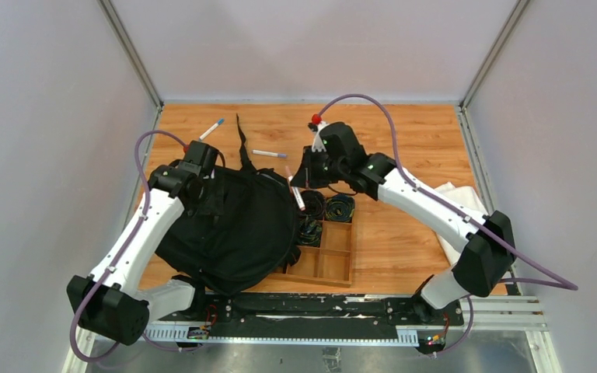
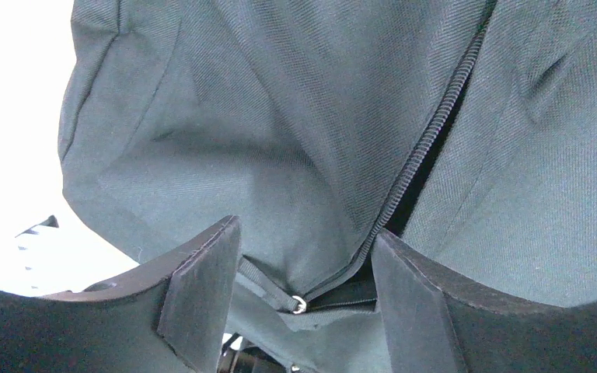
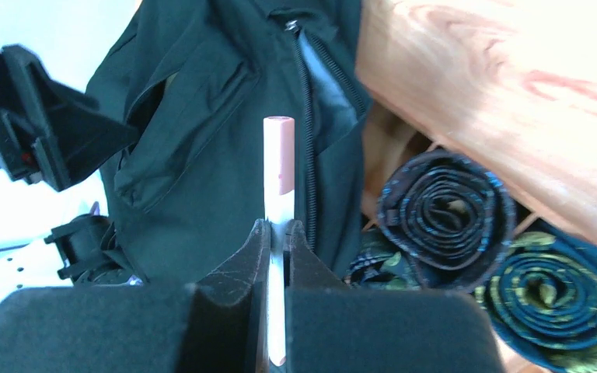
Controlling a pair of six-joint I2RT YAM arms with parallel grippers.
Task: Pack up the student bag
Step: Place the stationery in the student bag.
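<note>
Clamp your spread left gripper on the bag at its zip, lift, then slide in the pen your right gripper pinches.

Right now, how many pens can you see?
3. A blue-capped pen lies on the table beyond the bag, a second pen lies nearer the middle, and the right pincer grips a pink-capped pen. More may hide inside the bag.

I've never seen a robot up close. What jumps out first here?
A big black bag lies slumped on the table's left side, with the left end effector open astride its zipper. Beside it, the right end effector pinches a pink-capped pen near a wooden tray of fabric rolls.
</note>
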